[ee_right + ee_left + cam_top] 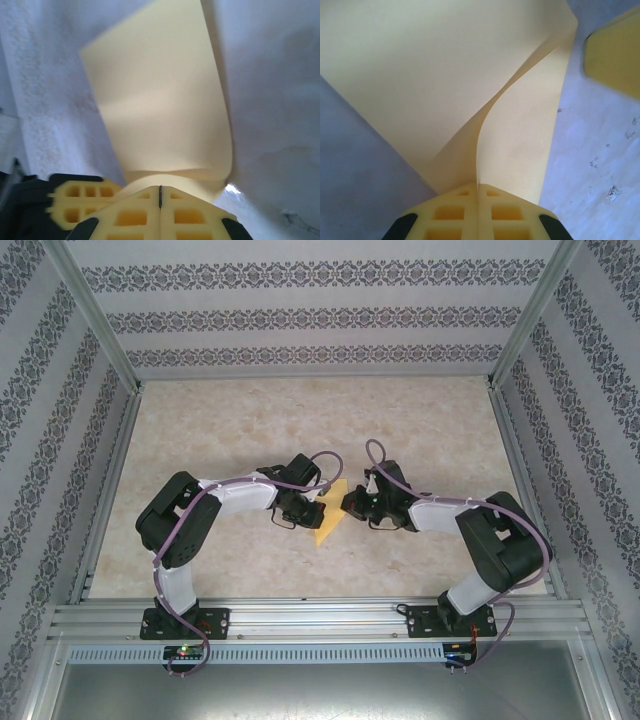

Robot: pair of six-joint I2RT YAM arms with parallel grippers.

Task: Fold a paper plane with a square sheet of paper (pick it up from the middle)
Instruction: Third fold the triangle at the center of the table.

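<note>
1. Top external view: the square sheet of paper [330,515] is thin matte yellow stuff, folded into a wedge. It sits over the middle of the mottled beige bench [230,430], right between the left gripper [303,508] and the right gripper [352,505].
2. Left wrist view: the left gripper [478,189] has its waffle-gridded yellow fingers [450,212] pinched tight on the sheet, and the layers curl apart just above them.
3. Right wrist view: the right gripper [160,190] is clamped on the paper too, with a soft rolled fold right at its tips.
4. Both arms are bent at the elbow and reach inward, so the grippers face each other.
5. The wedge's long axis runs far-to-near with a slight slant, narrow end pointing toward the arm bases.
</note>
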